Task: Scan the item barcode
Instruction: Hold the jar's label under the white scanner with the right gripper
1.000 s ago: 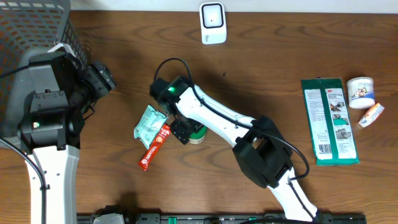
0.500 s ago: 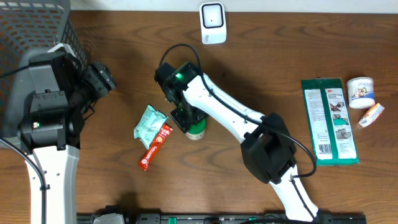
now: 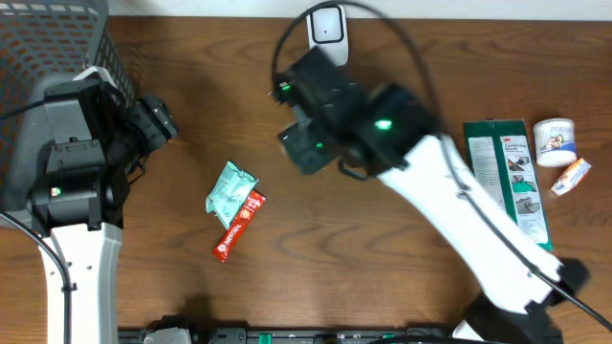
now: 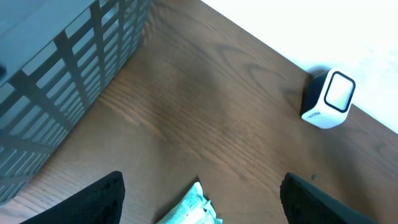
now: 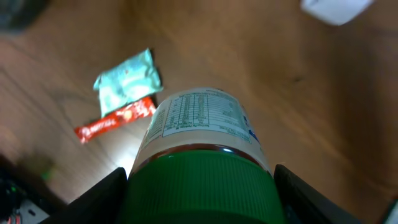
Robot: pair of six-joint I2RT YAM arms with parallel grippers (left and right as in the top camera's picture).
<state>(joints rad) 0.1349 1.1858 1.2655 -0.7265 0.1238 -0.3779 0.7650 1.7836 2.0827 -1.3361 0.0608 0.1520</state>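
Green-capped bottle [image 5: 200, 127] clamped in right gripper [image 5: 200, 194], raised over brown wooden tabletop [image 3: 182, 287], just in front of white scanner [image 3: 327, 35]. Left gripper [image 4: 199, 202] spread wide, holding nothing, well left of scanner by wire basket [image 3: 53, 38]. Mint packet [image 3: 230, 191] and red bar [image 3: 239, 225] lying front-left of scanner; green pack [image 3: 507, 186] far right.

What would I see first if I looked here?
A green-lidded bottle fills the right wrist view, gripped between the fingers. From overhead, the white right arm hangs over the table near the white scanner at the far edge, with a mint packet and red bar lying left.
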